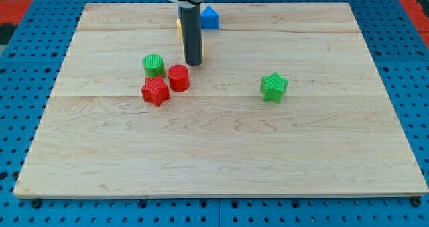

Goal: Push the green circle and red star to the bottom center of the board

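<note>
The green circle stands left of the board's middle. The red star lies just below it, toward the view's bottom. A red circle sits between them on the right, touching or almost touching the red star. My tip is on the board just up and right of the red circle, a short gap from it, and to the right of the green circle.
A green star lies right of centre. A blue block sits near the top edge, right of the rod. A yellow-orange block is mostly hidden behind the rod. The wooden board rests on a blue pegboard.
</note>
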### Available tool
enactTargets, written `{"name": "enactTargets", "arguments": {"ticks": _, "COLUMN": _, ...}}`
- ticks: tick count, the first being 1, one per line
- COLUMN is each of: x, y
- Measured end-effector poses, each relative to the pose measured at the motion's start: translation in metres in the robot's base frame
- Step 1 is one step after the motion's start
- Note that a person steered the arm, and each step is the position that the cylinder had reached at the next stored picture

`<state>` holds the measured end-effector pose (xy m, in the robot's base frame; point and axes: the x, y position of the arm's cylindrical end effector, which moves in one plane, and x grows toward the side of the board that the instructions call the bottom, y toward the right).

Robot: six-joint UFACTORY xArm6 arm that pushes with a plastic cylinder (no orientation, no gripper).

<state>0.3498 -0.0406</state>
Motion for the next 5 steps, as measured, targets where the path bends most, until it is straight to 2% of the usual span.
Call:
{"name": "enactTargets", "arguments": {"ticks": 3, "x": -0.038, "y": 0.024}}
{"name": "enactTargets", "arguments": {"ticks": 4, "x": -0.038, "y": 0.025}}
{"name": "enactTargets", "arguments": {"ticks": 5, "x": -0.019, "y": 0.03}}
